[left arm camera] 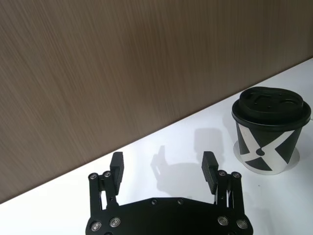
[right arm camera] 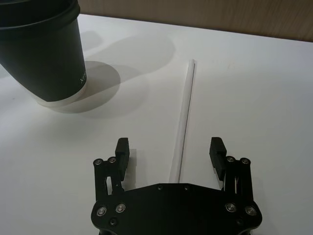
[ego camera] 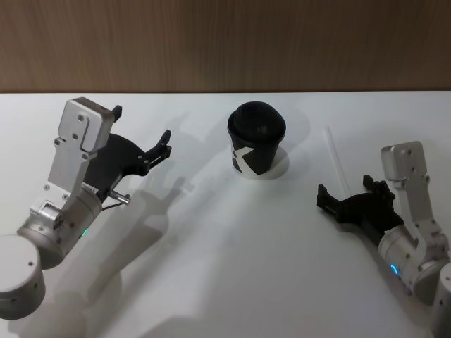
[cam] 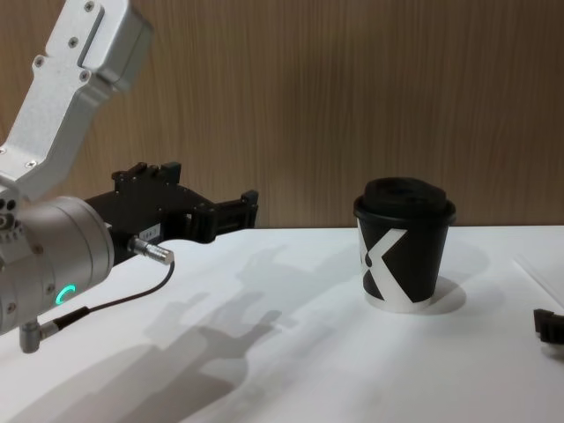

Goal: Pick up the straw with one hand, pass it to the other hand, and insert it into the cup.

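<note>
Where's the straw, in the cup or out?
Out. The straw lies flat on the table, apart from the cup, before the open right claw; left claw hovers open.

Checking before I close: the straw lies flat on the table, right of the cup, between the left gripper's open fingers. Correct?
Wrong gripper: the right wrist view shows the straw between the open fingers of the right gripper. The left gripper hangs open left of the cup. Rest holds.

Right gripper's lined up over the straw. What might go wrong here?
The straw lies flat on the table, so the open right gripper may scrape the surface or roll it away. It straddles the straw's near end; gripped there, the free length might swing into the cup during the handover to the left gripper.
</note>
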